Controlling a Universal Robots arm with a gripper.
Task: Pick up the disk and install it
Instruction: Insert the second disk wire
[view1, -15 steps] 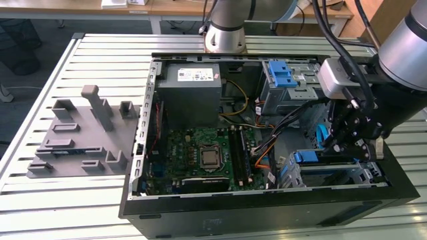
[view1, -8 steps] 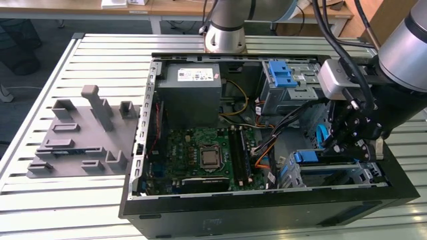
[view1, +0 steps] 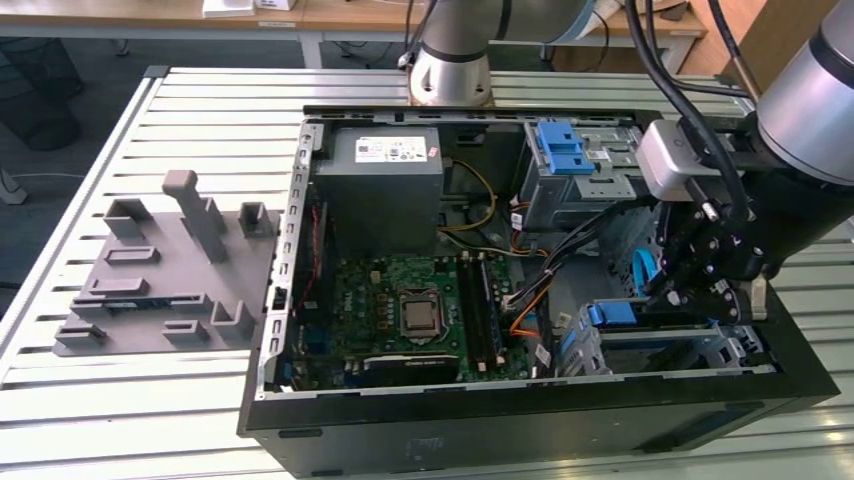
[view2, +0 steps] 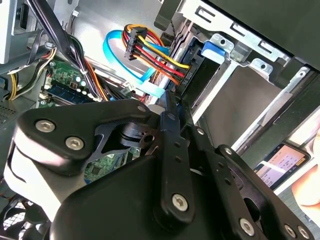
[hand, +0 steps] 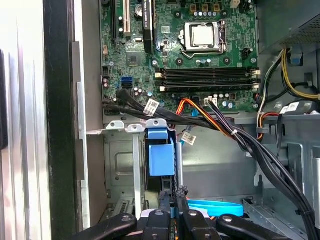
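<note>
The fingers (hand: 175, 200) are pressed together at the blue carrier end of the disk (hand: 161, 155), which sits upright in the drive cage (hand: 117, 165) at the case's (view1: 534, 420) front corner; whether they pinch the carrier or merely push it cannot be told; the gripper (view1: 694, 285) hangs over that cage in the exterior view; a cable bundle (hand: 240, 140) and a blue ribbon (view2: 117, 55) run close by; judged risk: a tilted disk jamming in the rails, or fingers snagging those wires.
</note>
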